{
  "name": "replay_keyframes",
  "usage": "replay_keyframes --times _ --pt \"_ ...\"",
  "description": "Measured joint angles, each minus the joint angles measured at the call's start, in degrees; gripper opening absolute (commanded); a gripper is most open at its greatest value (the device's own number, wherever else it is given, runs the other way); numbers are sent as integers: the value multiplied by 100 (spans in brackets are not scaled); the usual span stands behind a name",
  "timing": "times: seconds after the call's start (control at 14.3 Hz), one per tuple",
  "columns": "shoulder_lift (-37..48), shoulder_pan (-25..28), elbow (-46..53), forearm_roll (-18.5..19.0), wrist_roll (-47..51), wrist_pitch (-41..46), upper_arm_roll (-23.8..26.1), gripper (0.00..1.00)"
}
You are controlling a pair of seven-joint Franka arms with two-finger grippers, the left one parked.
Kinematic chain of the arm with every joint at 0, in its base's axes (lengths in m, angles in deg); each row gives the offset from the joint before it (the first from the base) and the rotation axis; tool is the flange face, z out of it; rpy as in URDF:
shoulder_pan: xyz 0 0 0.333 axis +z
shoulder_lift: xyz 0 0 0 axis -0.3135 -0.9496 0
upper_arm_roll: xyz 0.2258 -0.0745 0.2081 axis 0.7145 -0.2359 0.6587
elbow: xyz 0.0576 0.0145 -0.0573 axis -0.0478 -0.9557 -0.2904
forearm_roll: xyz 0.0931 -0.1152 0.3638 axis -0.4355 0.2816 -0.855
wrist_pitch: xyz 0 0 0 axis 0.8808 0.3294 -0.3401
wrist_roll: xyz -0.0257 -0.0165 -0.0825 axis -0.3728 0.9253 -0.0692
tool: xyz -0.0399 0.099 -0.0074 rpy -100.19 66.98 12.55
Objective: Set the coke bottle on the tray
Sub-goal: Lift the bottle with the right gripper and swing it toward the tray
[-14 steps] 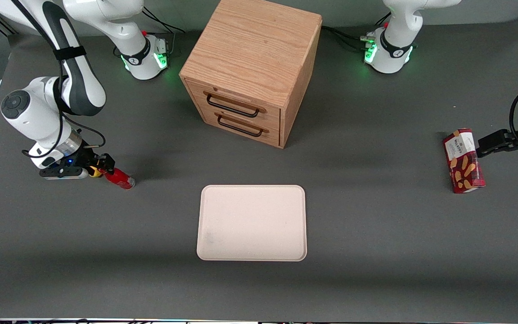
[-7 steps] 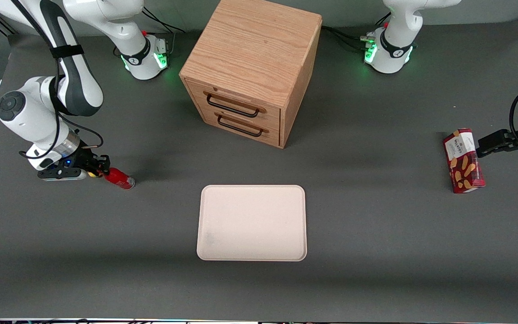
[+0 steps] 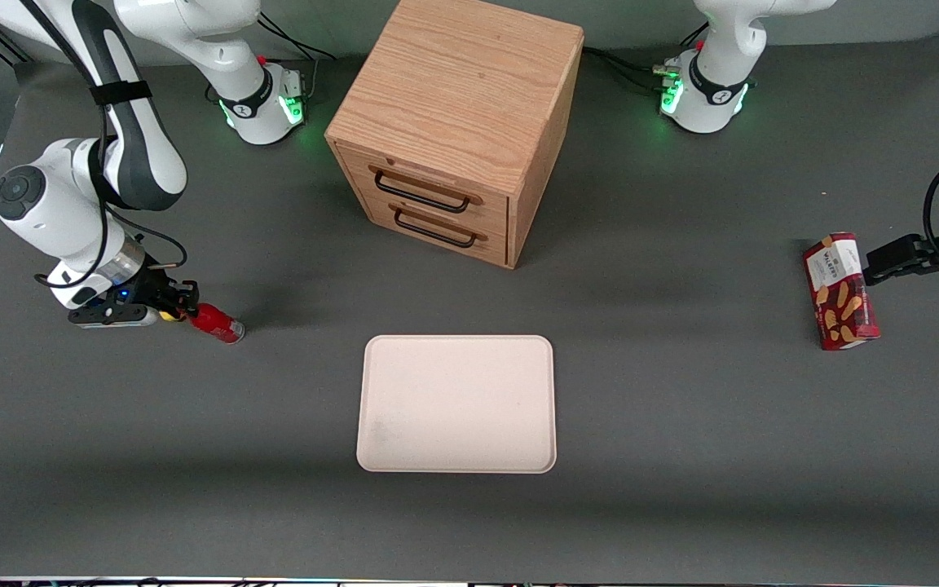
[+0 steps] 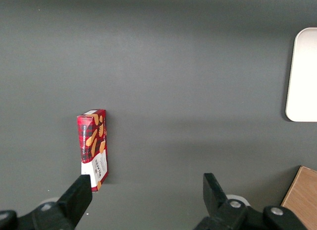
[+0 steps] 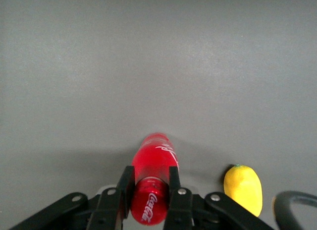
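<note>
The coke bottle (image 3: 217,324), small, slim and red, stands upright on the dark table toward the working arm's end. My right gripper (image 3: 186,309) is high up, at the bottle's cap end. In the right wrist view the gripper (image 5: 149,172) has one black finger pressed on each side of the bottle (image 5: 152,163), so it is shut on it. The bottle's clear base rests on the table. The tray (image 3: 457,403), flat and pale cream-pink, lies in the middle of the table, nearer the front camera than the cabinet; its edge shows in the left wrist view (image 4: 303,76).
A yellow rounded lump (image 5: 242,188) lies close beside the gripper, partly hidden under it in the front view (image 3: 166,314). A wooden two-drawer cabinet (image 3: 453,122) stands farther from the camera than the tray. A red snack box (image 3: 840,291) lies toward the parked arm's end.
My wrist has shifted slightly toward the working arm's end of the table, so it covers more of the yellow lump. The bottle's base has stayed at the same spot.
</note>
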Motion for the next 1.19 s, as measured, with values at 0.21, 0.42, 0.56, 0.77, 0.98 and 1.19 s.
replay_keyframes --times 0.21,0.42,0.56,0.77,0.98,1.19 --pt "-1 1 286 0 -4 470 7 0" --pt "1 1 1300 0 -5 1843 12 0" --pt "4 3 1903 0 -5 2560 14 0" --pt "5 8 2667 2 -6 3510 15 0" --pt "9 8 3465 47 -9 4358 15 0" --pt "18 8 4153 203 -10 4963 15 0"
